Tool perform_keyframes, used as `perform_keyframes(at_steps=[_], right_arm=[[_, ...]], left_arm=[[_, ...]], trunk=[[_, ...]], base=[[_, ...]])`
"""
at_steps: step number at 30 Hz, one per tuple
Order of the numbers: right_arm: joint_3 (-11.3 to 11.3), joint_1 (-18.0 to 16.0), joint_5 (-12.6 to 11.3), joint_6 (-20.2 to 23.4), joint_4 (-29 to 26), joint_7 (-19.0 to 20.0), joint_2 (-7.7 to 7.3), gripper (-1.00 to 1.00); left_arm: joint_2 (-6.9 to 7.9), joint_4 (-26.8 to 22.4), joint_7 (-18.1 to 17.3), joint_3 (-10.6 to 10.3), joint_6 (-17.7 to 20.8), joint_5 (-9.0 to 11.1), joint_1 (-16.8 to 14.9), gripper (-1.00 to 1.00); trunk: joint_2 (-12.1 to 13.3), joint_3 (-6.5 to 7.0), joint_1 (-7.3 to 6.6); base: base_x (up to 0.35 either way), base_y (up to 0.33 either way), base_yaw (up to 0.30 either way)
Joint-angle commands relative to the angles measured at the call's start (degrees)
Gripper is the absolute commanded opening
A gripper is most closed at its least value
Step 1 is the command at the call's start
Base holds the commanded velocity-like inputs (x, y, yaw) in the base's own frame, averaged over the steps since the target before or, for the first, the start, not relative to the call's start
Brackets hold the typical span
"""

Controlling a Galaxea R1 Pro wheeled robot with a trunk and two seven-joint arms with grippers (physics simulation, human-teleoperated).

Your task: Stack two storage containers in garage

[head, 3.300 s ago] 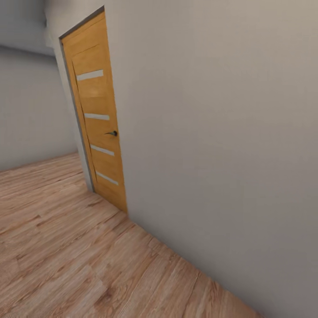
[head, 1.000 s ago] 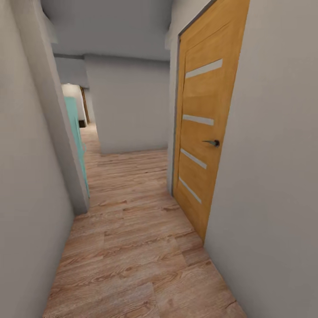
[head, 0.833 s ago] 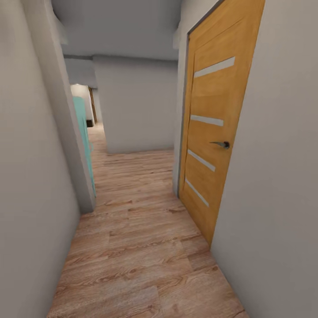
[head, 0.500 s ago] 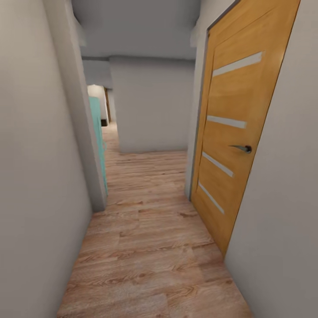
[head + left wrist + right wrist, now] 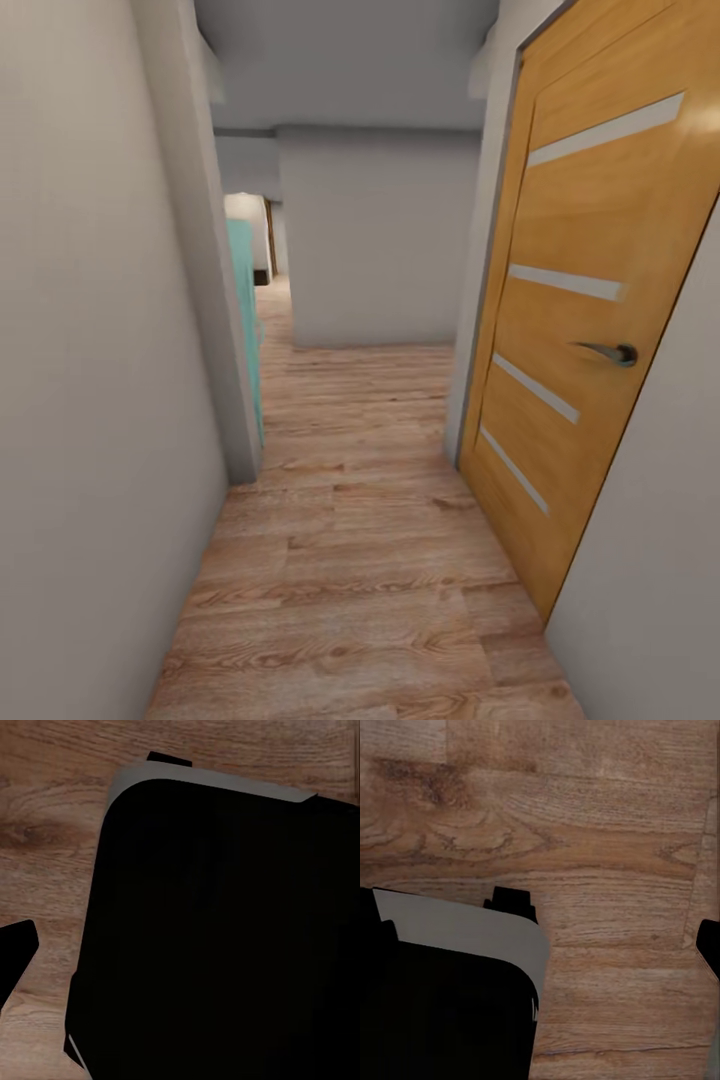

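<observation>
In both wrist views, the nearest thing is the robot's own dark base: the left wrist view shows a large black body with a grey edge (image 5: 217,787) over the wood-plank floor (image 5: 52,817), and the right wrist view shows the same kind of black body with a grey rim (image 5: 465,930) above the planks. A black tip (image 5: 15,952) shows at the border of the left wrist view and another (image 5: 709,945) in the right one, but I cannot tell if either pincer is open or closed. In the head view a narrow hallway runs ahead, with a grey wall (image 5: 90,400) at the left and an orange wooden door (image 5: 590,330) with a dark handle (image 5: 610,352) at the right, closed. Farther, a turquoise panel (image 5: 245,320) stands behind the left wall corner. At the far end a grey wall (image 5: 375,240) stands ahead, with the passage open to its left. The storage containers are somewhere outside these pictures.
</observation>
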Motion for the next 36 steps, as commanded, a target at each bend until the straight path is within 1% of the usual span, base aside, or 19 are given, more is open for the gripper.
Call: perform_keyframes(at_steps=[1,16,20,25,32,36], right_arm=[[0.5,-0.1,-0.6,-0.3,0.2,0.0,0.06,1.0],[0.4,-0.1,-0.4,-0.4,0.1,0.0,0.05,1.0],[0.3,-0.1,0.2,-0.4,0.1,0.0,0.76,1.0],[0.3,-0.1,0.0,-0.4,0.1,0.0,0.53,1.0],[0.3,-0.1,0.1,-0.4,0.1,0.0,0.8,1.0],[0.3,-0.1,0.0,-0.4,0.1,0.0,0.59,1.0]], left_arm=[[-0.03,0.0,0.0,0.1,-0.1,0.5,0.0,1.0],[-0.07,0.1,0.1,0.1,0.0,0.5,0.0,1.0],[-0.09,0.0,0.1,0.1,0.0,0.5,0.0,1.0],[-0.09,0.1,0.2,0.1,0.0,0.5,0.0,1.0],[-0.09,0.0,0.2,0.1,0.0,0.5,0.0,1.0],[-0.09,0.1,0.2,0.1,0.0,0.5,0.0,1.0]], trunk=[[0.0,-0.05,0.03],[0.0,-0.05,0.03],[0.0,-0.05,0.03],[0.0,-0.05,0.03],[0.0,-0.05,0.03],[0.0,-0.05,0.03]], base=[[0.316,0.0,0.007],[0.322,0.0,0.001],[0.323,0.0,0.0],[0.323,0.0,0.0],[0.323,0.0,0.0],[0.323,0.0,0.0]])
